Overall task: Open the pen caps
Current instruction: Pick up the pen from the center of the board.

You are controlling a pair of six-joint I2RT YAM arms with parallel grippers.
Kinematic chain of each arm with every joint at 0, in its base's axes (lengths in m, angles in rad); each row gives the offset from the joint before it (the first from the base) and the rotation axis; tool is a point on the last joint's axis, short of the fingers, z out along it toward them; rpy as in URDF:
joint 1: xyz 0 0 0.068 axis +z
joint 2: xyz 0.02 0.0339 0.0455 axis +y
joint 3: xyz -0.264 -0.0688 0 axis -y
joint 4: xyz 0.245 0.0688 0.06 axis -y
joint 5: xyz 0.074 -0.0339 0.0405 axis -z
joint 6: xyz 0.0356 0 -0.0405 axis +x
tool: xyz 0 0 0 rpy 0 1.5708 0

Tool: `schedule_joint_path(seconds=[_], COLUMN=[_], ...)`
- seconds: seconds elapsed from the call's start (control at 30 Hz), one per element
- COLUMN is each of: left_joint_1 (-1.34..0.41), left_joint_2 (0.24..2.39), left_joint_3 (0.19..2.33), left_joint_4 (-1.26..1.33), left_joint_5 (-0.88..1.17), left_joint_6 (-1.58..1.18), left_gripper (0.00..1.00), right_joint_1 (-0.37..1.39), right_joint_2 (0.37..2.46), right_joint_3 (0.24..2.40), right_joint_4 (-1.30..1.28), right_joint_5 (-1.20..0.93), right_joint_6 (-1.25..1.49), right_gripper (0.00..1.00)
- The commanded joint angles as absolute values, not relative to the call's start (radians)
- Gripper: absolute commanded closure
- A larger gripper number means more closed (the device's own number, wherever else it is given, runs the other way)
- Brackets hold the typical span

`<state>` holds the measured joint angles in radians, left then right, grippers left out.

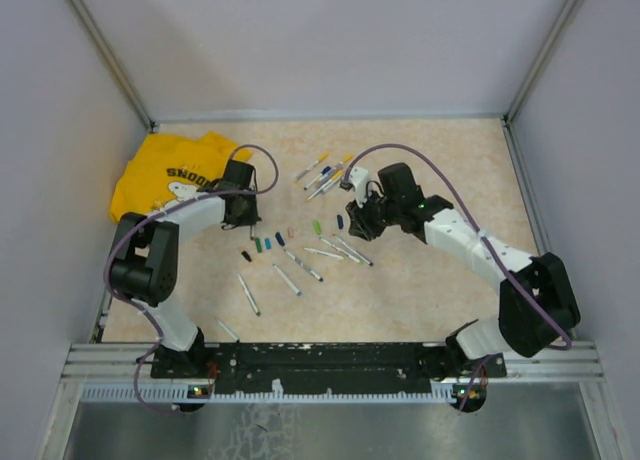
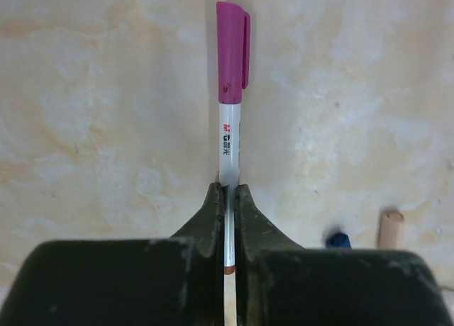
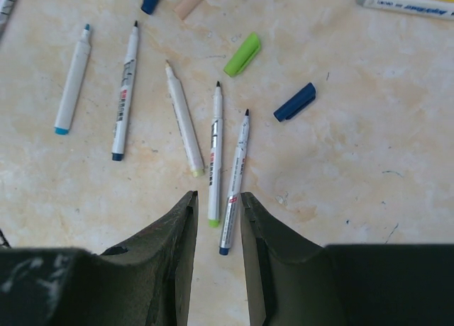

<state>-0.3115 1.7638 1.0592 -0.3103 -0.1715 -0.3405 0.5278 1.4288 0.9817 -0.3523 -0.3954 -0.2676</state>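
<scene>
My left gripper is shut on the white barrel of a pen, and its magenta pen cap is still on, pointing away from me. Seen from above, that gripper is beside the yellow cloth. My right gripper stands open well above two uncapped pens and holds nothing; from above it is at mid-table. Loose pen caps lie nearby: green, blue, beige.
A yellow printed cloth lies at the back left. Capped pens sit in a cluster behind the right gripper. Uncapped barrels and a row of loose caps are spread between the arms. Grey walls enclose the table.
</scene>
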Motion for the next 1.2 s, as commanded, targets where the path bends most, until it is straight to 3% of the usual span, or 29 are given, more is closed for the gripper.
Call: schedule_joint_path(seconds=[0.0,0.3,0.57,0.83,1.03,1.17], left_joint_1=[-0.316,-0.318,-0.354,-0.584,-0.735,-0.814], left_joint_2=[1.637,1.344,1.061,0.934,0.988,1.028], left_joint_3=[1.006,0.831,0.55,0.408,0.39,0.381], left_joint_4=[-0.256,-0.052,0.437,0.79,0.92,0.993], left_joint_5=[-0.043,0.169,0.493,0.322,0.176,0.076], left_joint_6=[-0.344,-0.385,-0.588,-0.651,-0.613,-0.575], left_gripper=[1.0,1.0,1.0,1.0,1.0,1.0], right_joint_1=[0.529,0.489,0.464,0.46,0.46,0.461], right_joint_2=[1.299,1.109,1.049,1.092,1.115,1.119], right_joint_3=[0.976,0.889,0.808,0.676,0.556,0.548], right_joint_4=[-0.306,-0.166,0.026,0.392,0.76,0.784], right_joint_5=[-0.502,-0.71,-0.816,-0.965,-0.995,-0.977], right_joint_6=[-0.272,-0.182,-0.02,0.215,0.472,0.523], right_gripper=[0.7,0.69,0.69,0.61,0.37,0.36])
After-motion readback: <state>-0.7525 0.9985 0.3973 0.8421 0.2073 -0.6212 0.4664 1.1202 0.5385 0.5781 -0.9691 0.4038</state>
